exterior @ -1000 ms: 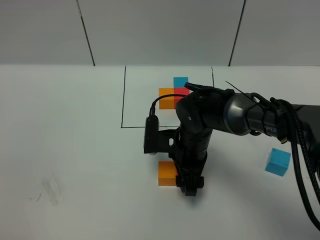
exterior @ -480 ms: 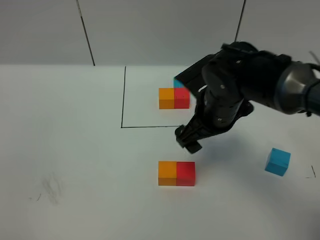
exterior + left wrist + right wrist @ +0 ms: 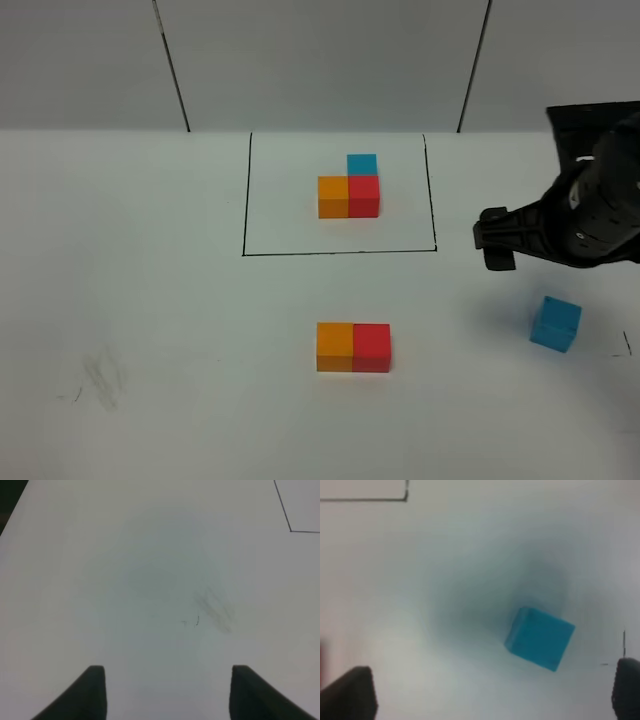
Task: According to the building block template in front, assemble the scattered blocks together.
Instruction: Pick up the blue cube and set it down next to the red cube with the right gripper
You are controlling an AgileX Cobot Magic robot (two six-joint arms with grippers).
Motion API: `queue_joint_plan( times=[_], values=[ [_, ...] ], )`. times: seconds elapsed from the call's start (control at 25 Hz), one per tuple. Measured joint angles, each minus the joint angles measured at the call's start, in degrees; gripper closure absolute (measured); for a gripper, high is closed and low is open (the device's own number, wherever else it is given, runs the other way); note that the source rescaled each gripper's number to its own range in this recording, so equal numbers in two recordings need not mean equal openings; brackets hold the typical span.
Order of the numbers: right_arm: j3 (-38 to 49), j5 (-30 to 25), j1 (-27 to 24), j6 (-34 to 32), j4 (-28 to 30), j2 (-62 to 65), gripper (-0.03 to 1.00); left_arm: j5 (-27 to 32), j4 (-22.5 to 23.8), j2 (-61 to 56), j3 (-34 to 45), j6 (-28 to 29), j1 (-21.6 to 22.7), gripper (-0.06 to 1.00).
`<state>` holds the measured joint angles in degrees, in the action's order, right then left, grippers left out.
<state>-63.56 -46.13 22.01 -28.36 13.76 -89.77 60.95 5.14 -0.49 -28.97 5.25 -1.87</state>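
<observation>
One wide-open, empty right gripper near blue cube

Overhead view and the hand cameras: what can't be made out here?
- Left hand: absent overhead; its camera's edge cuts off all but two dark fingertips.
- Right hand: its camera is blurred, fingertips cropped at the corners; overhead, a dark mass with a finger discernible at its left tip.
- Template's blue cube: overhead, the red cube hides its front.
</observation>
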Motion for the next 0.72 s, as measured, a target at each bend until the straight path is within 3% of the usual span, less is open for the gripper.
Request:
queue_joint_plan(
  times=[0.28,0.72],
  values=[
    [7.0,8.7,-7.5,-2.3,-3.2,0.3,0.10,0.0,0.0,0.0,0.0,0.0,0.0,0.73],
    [7.1,10.4,-12.0,1.1,-6.6,-6.6,0.14,0.0,0.0,0.0,0.0,0.0,0.0,0.73]
  ],
)
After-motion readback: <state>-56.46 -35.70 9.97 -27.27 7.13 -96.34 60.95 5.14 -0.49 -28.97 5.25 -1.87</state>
